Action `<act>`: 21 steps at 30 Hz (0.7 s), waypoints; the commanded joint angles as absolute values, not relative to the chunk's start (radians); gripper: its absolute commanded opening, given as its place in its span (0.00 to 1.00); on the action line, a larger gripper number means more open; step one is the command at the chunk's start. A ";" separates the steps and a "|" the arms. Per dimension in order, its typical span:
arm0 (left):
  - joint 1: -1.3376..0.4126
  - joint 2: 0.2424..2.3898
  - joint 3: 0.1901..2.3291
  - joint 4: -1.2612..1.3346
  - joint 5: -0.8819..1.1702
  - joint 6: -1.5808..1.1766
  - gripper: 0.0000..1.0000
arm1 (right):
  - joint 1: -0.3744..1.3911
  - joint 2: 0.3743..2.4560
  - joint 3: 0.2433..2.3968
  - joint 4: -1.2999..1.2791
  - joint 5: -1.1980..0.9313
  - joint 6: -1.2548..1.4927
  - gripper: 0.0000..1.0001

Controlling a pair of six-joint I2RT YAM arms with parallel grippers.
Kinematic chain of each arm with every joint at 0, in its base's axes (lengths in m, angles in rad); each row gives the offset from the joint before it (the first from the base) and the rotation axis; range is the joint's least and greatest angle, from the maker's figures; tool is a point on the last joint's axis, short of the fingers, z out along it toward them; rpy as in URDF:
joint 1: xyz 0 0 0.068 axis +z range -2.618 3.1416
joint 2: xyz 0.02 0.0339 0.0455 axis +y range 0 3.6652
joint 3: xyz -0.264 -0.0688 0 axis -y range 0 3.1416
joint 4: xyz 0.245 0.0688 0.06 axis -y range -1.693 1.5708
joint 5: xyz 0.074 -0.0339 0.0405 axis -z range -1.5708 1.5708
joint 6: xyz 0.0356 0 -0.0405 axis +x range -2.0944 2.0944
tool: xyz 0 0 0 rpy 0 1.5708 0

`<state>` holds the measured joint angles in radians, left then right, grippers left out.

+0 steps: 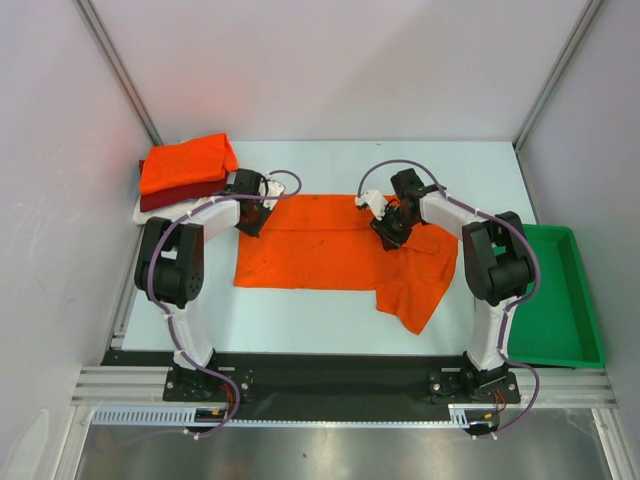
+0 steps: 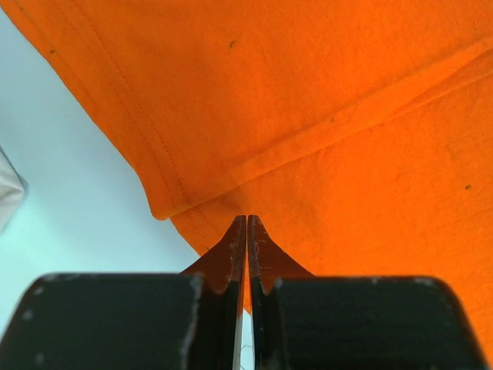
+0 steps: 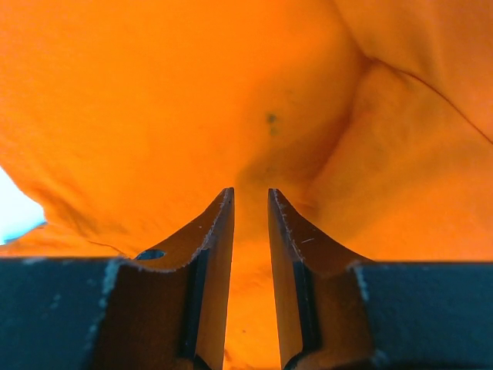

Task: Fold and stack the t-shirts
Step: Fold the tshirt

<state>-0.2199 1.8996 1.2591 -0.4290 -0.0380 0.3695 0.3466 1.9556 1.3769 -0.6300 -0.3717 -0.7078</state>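
Note:
A bright orange t-shirt (image 1: 320, 250) lies spread flat mid-table, with one sleeve hanging toward the front right. My left gripper (image 1: 252, 218) is at its far left corner. In the left wrist view its jaws (image 2: 246, 218) are pressed together on the shirt's hemmed edge (image 2: 347, 116). My right gripper (image 1: 388, 232) is at the far right part of the shirt. In the right wrist view its jaws (image 3: 251, 191) are narrowly parted over the orange cloth (image 3: 154, 92), with nothing between them. A folded orange shirt (image 1: 185, 163) lies on a dark red one (image 1: 180, 194) and a white one (image 1: 150, 210) at the back left.
A green plastic tray (image 1: 555, 300) stands at the right edge of the table. The folded stack sits just behind my left gripper. White walls and metal frame posts close in the table on three sides.

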 commanded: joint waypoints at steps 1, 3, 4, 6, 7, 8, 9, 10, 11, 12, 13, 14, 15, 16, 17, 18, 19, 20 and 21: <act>-0.215 1.908 1.310 -0.419 -0.011 0.344 0.06 | 0.327 1.959 1.416 -0.598 -0.336 -0.704 0.29; -0.215 1.911 1.313 -0.422 -0.011 0.344 0.06 | 0.316 1.959 1.420 -0.592 -0.328 -0.703 0.29; -0.215 1.910 1.313 -0.420 -0.009 0.344 0.06 | 0.313 1.959 1.422 -0.591 -0.327 -0.703 0.29; -0.215 1.913 1.315 -0.420 -0.009 0.342 0.06 | 0.310 1.962 1.428 -0.588 -0.319 -0.701 0.29; -0.215 1.913 1.313 -0.420 -0.009 0.342 0.06 | 0.308 1.962 1.428 -0.580 -0.315 -0.701 0.29; -0.215 1.914 1.315 -0.420 -0.011 0.339 0.06 | 0.310 1.962 1.427 -0.575 -0.307 -0.701 0.29; -0.215 1.916 1.315 -0.420 -0.009 0.339 0.06 | 0.308 1.962 1.427 -0.569 -0.295 -0.698 0.29; -0.215 1.914 1.313 -0.420 -0.009 0.337 0.06 | 0.305 1.962 1.427 -0.558 -0.288 -0.696 0.29; -0.215 1.914 1.312 -0.420 -0.009 0.337 0.06 | 0.304 1.963 1.427 -0.557 -0.285 -0.698 0.29; -0.216 1.914 1.313 -0.420 -0.011 0.337 0.06 | 0.301 1.963 1.427 -0.551 -0.281 -0.696 0.29; -0.216 1.914 1.313 -0.420 -0.011 0.337 0.06 | 0.299 1.963 1.430 -0.551 -0.279 -0.693 0.29; -0.216 1.916 1.313 -0.420 -0.011 0.339 0.06 | 0.301 1.960 1.431 -0.551 -0.279 -0.695 0.29; -0.215 1.914 1.313 -0.422 -0.011 0.339 0.06 | 0.298 1.960 1.434 -0.551 -0.281 -0.692 0.29; -0.216 1.913 1.313 -0.422 -0.012 0.339 0.06 | 0.296 1.954 1.437 -0.554 -0.279 -0.690 0.29; -0.215 1.913 1.313 -0.420 -0.011 0.339 0.06 | 0.296 1.950 1.445 -0.552 -0.278 -0.689 0.29; -0.215 1.913 1.312 -0.420 -0.011 0.339 0.06 | 0.296 1.945 1.450 -0.552 -0.275 -0.681 0.29; -0.215 1.913 1.315 -0.420 -0.012 0.339 0.06 | 0.293 1.936 1.451 -0.551 -0.273 -0.678 0.29; -0.216 1.914 1.313 -0.419 -0.011 0.339 0.06 | 0.290 1.931 1.457 -0.551 -0.270 -0.675 0.29; -0.215 1.917 1.316 -0.419 -0.009 0.341 0.06 | 0.290 1.927 1.457 -0.548 -0.262 -0.672 0.29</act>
<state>-0.2199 1.9114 1.2781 -0.4294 -0.0227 0.3573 0.2996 1.9560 1.4120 -0.5770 -0.2863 -0.6907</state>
